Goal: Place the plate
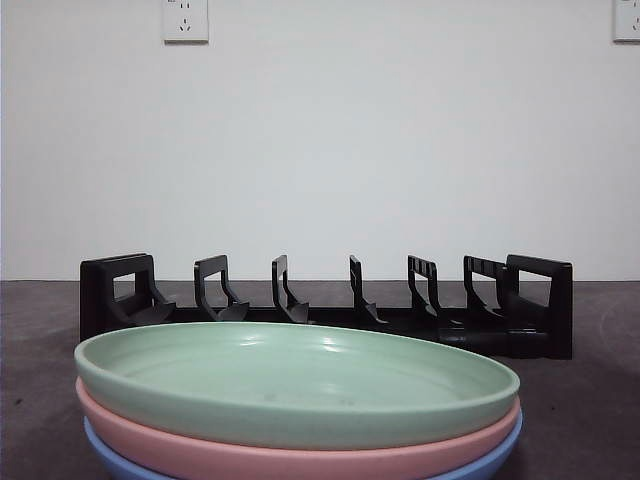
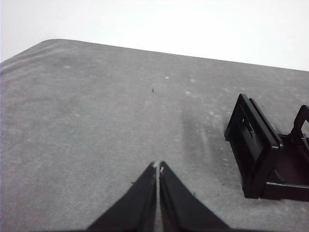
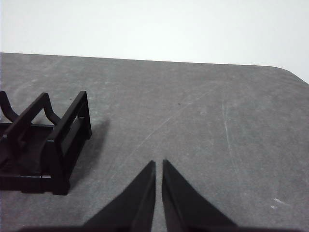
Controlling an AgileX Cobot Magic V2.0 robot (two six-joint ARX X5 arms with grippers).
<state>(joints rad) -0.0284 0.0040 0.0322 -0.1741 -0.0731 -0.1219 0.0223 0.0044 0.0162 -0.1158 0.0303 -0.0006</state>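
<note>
green plate (image 1: 300, 380) tops the stack in front of the rack (image 1: 330, 305) | I see left tool (image 2: 158, 166) and right tool (image 3: 159, 163) closed, empty, beyond opposite rack ends | nearer arm: probably neither

We see three plates stacked up close: green plate (image 1: 296, 385) on top, pink plate (image 1: 300, 450) under it, blue plate (image 1: 490, 455) at the bottom. Nothing sits over them. Behind stands the black rack (image 1: 325, 305), with open gaps between its posts. The gray table (image 2: 96, 121) lies bare past each end of the rack, with room to pass.
</note>
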